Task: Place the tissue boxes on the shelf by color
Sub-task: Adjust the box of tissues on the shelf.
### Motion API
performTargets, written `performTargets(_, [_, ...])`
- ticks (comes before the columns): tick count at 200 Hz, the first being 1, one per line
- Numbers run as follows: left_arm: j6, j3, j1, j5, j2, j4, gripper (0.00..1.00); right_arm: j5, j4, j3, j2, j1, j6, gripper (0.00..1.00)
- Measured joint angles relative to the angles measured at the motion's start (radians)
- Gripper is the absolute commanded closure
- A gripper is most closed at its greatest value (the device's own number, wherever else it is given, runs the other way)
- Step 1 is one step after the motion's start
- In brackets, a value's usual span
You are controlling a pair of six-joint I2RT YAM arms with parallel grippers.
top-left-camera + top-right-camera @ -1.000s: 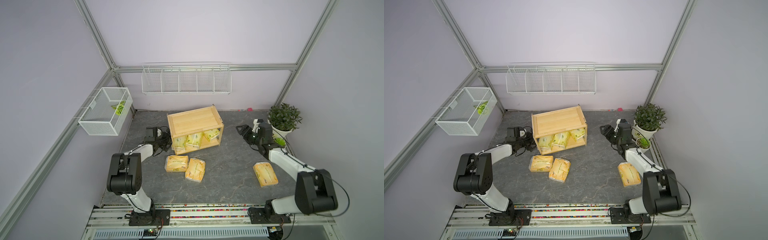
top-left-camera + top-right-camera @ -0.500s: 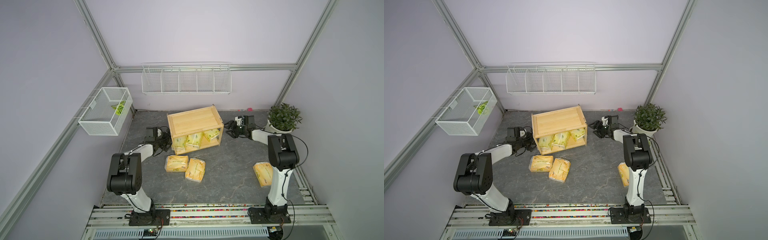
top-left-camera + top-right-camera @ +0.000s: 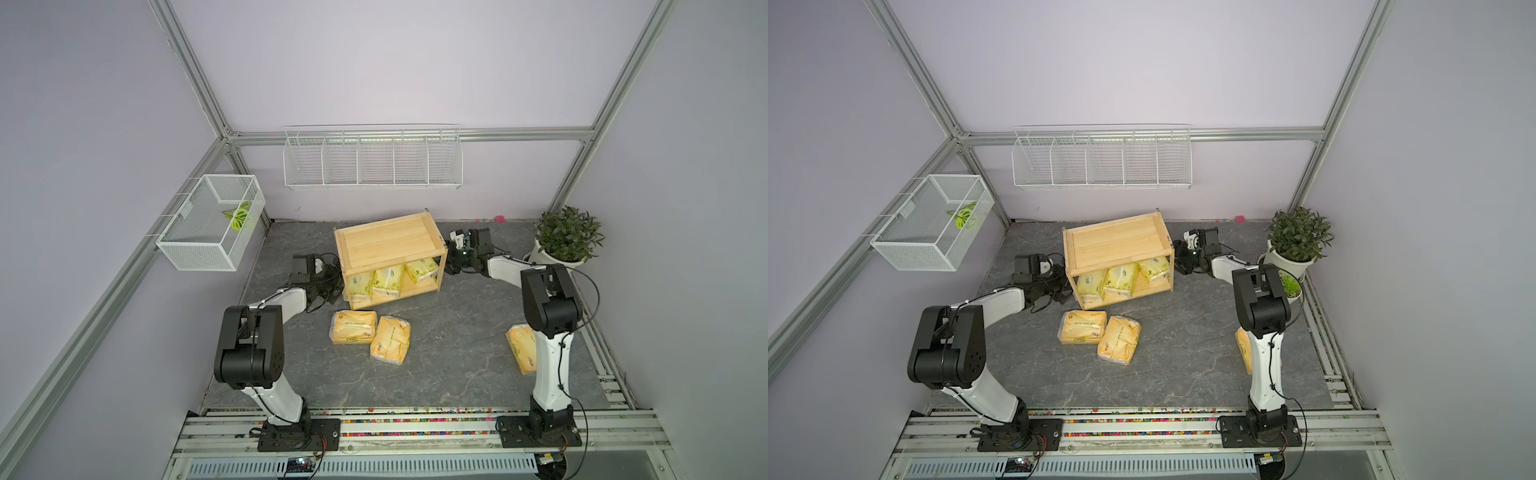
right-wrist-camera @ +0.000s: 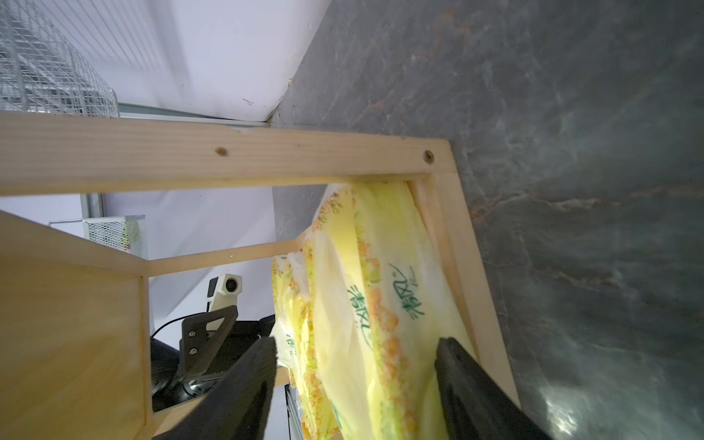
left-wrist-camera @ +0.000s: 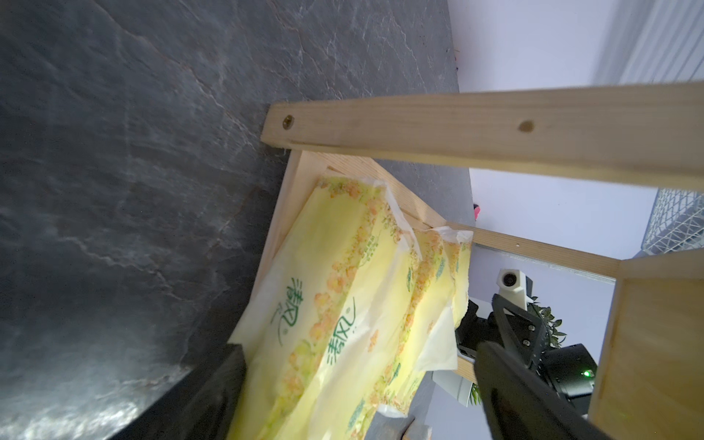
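3 grn packs (image 3: 388,281) in shelf (image 3: 388,245).

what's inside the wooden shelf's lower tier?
Three yellow-green tissue packs lean on the lower board. From above, the top board covers that tier's rear, so anything behind them is hidden.

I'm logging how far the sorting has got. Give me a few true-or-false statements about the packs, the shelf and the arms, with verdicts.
1. Three pale yellow-green packs sit on the lower board of the shelf. True.
2. Three orange packs lie on the table, one partly behind the right arm. True.
3. One orange pack lies on the shelf's top board. False: the top board is bare.
4. The right tool hovers over the mesh basket. False: it is at one end of the shelf, opposite the left tool.
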Motion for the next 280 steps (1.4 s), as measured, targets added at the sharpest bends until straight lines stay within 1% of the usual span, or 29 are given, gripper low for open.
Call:
performTargets(50, [0.004,0.006,-0.003,0.0,0.003,-0.001,0.0,0.017,0.051,-0.173,-0.075,0.026,0.03,0.29])
performTargets(100, [0.005,0.015,-0.012,0.001,0.01,-0.001,0.0,0.023,0.104,-0.259,-0.191,0.08,0.048,0.29])
performTargets(136, [0.005,0.015,-0.015,0.003,0.011,-0.001,0.0,0.048,0.1,-0.316,-0.256,0.071,0.045,0.28])
performTargets(183, [0.008,0.015,-0.016,0.002,0.011,0.0,0.0,0.087,0.034,-0.341,-0.257,0.004,0.005,0.28])
performTargets(215, [0.008,0.015,-0.016,0.002,0.011,0.0,0.0,0.106,0.005,-0.333,-0.257,-0.002,-0.02,0.29])
performTargets(250, [0.008,0.015,-0.016,0.002,0.011,0.0,0.0,0.108,-0.024,-0.256,-0.248,0.0,-0.028,0.29])
performTargets(280, [0.008,0.015,-0.016,0.003,0.011,0.0,0.0,0.108,-0.03,-0.172,-0.21,0.007,-0.035,0.29])
